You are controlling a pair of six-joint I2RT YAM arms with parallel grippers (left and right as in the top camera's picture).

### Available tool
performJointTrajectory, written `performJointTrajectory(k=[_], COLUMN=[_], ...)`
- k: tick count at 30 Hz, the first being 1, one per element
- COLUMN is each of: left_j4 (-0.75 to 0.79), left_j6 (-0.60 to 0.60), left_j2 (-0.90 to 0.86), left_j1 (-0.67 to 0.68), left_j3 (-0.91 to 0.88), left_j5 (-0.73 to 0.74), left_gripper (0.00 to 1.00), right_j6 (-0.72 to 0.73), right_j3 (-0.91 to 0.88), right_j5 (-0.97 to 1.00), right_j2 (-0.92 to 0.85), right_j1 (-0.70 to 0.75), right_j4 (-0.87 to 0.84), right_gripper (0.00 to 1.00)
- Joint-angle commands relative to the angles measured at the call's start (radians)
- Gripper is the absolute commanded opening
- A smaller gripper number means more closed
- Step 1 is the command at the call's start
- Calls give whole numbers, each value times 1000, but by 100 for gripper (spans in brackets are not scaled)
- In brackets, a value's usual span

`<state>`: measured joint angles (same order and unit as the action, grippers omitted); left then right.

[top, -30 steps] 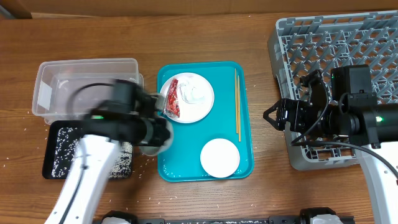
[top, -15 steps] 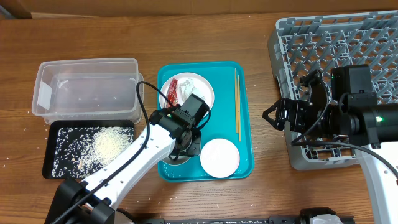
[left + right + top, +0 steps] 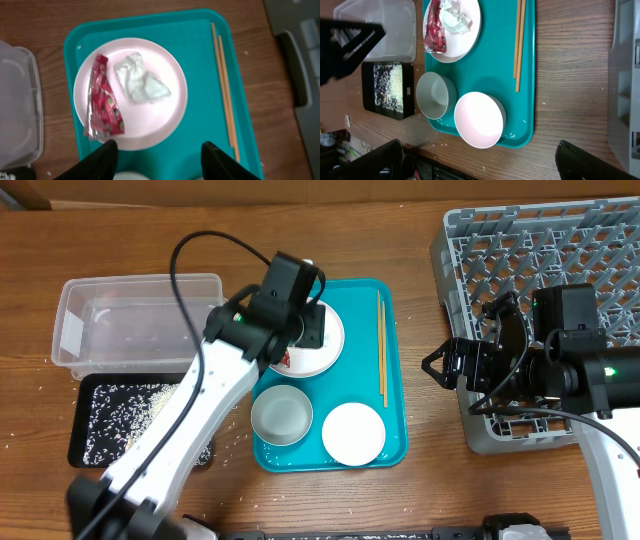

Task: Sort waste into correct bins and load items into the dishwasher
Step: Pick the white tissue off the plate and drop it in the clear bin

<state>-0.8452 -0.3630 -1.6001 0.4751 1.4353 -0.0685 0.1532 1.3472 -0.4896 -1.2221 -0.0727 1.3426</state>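
My left gripper hangs open and empty over the near rim of the white plate on the teal tray. On the plate lie a red wrapper and a crumpled white tissue. The chopsticks lie along the tray's right side. An empty small cup and a white bowl stand on the tray's front part. Rice lies in the black tray, with the clear tub behind it. My right gripper stands open and empty beside the grey dish rack.
The teal tray sits mid-table between the bins and the rack. Stray rice grains dot the table in front of the black tray and the teal tray. My left arm crosses over the black tray's right end.
My left gripper has set the small cup down on the teal tray, opened, and moved back over the plate. The right arm has stayed put.
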Motion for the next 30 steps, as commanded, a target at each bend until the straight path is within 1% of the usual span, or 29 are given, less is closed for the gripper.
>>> performJointTrajectory(k=[1,3,6,11,13,14,17,18,19,20,21,22,24,27,30], left_j4=[33,69,122,176,200,208,222,224,227,228,224,216,190,118,-8], left_j6=[47,62,101,109,108,108,109,109,109,109,109,112,133,132,119], left_j2=[-134,-200,-293,-400,-431,-442,-454,-454,-454,-454,-454,-454,-447,-423,-357], left_j1=[-20,-21,-20,-26,-31,-32,-32,-32,-32,-32,-33,-33,-32,-39,-62], left_j3=[2,2,2,2,2,2,2,2,2,2,2,2,5,35,122], left_j5=[-2,23,51,35,35,35,34,34,35,35,36,36,41,43,42], left_gripper=[61,65,77,77,75,72,59,52,38,28,13,4,4,4,4], right_j6=[-4,-4,-4,-3,-3,-3,-4,-4,-4,-4,-4,-4,-4,-4,-3], right_j3=[0,0,0,0,0,0,0,0,0,0,0,0,0,0,0], right_j5=[3,3,2,2,2,2,2,2,2,2,2,2,2,2,2], right_j2=[7,7,7,7,7,7,7,7,7,7,7,7,7,7,7], right_j1=[-6,-6,-6,-6,-6,-6,-6,-6,-6,-6,-6,-6,-6,-6,-6], right_j4=[-5,-5,-5,-5,-5,-5,-4,-5,-5,-5,-5,-4,-1,-1,5], right_gripper=[99,100,99,100,99,99,99,99,99,99,99,99,99,99,98])
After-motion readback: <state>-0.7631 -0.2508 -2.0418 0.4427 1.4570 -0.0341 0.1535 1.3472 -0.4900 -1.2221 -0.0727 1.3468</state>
